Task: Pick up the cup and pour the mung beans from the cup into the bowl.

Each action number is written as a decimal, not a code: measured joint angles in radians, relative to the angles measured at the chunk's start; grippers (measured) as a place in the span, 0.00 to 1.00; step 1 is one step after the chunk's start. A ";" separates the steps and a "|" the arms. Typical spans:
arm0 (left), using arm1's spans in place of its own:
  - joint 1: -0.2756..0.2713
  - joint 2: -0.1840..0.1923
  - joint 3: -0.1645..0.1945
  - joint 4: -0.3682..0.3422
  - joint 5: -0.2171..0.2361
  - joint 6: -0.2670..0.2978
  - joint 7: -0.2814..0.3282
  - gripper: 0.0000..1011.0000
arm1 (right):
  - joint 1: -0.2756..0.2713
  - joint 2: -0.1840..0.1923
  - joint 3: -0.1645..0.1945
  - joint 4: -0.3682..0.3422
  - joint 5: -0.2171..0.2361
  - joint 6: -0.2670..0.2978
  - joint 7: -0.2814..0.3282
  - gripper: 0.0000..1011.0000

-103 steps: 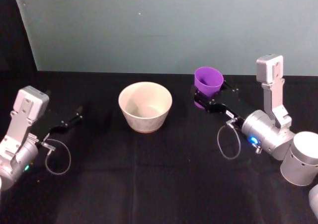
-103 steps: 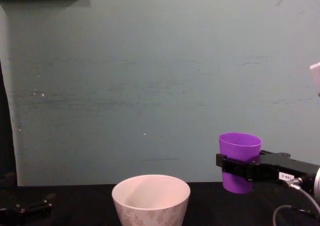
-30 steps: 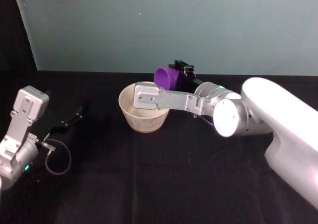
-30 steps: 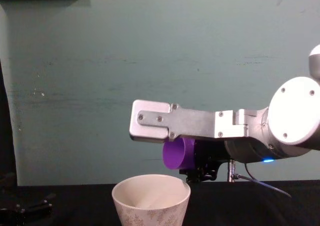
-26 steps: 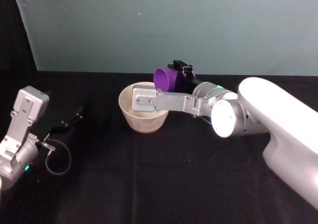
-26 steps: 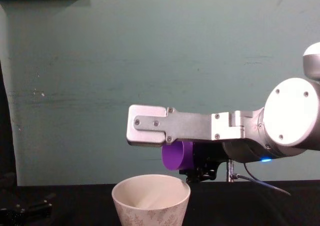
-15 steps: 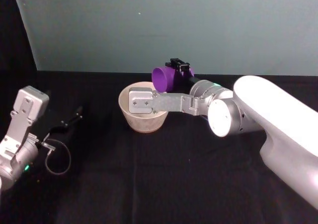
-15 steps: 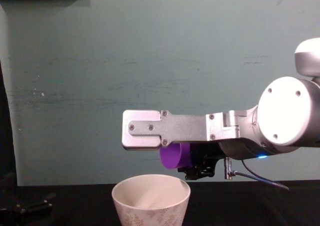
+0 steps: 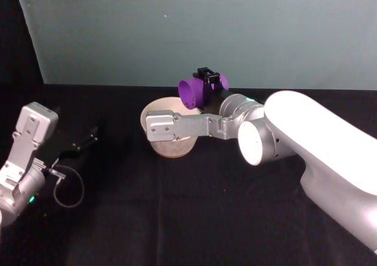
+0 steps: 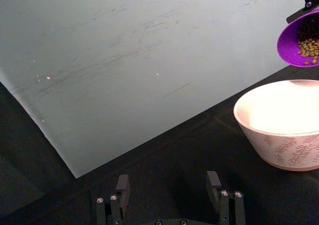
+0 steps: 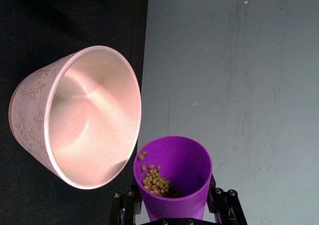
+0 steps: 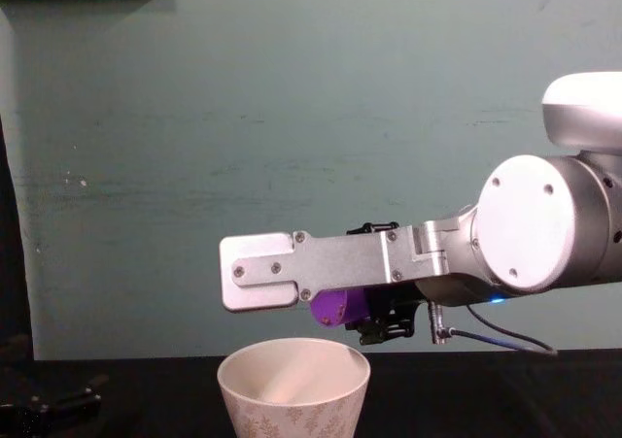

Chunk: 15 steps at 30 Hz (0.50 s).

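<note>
Black cloth covers the table and a plain teal wall stands behind it. I see the right gripper raised above the cloth, its black fingers closed on either side of the small purple plastic tumbler, near its base. The tumbler is tipped well over on its side. From those fingers its mouth points out toward the wide white bowl with the grey-brown leaf pattern, which stands on the cloth just below and beyond the fingertips.

In the right wrist view the small greenish-brown mung beans lie heaped along the tumbler's lower inner wall, and a few sit close to the lip (I cannot tell whether any has left it). The lip hangs over the bowl's rim without touching it.

The left gripper sits low over the cloth, well apart from the bowl. Its two fingers are spread wide with nothing between them, and the bowl stands out ahead of them and off to one side.
</note>
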 joint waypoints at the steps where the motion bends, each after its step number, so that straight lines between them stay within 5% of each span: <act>1: 0.000 0.000 0.000 0.000 0.000 0.000 0.000 1.00 | 0.000 -0.001 -0.001 -0.001 -0.009 0.002 0.003 0.72; 15: 0.000 0.000 0.000 0.000 0.000 0.000 0.000 1.00 | -0.012 -0.010 0.020 -0.017 -0.043 -0.010 0.011 0.72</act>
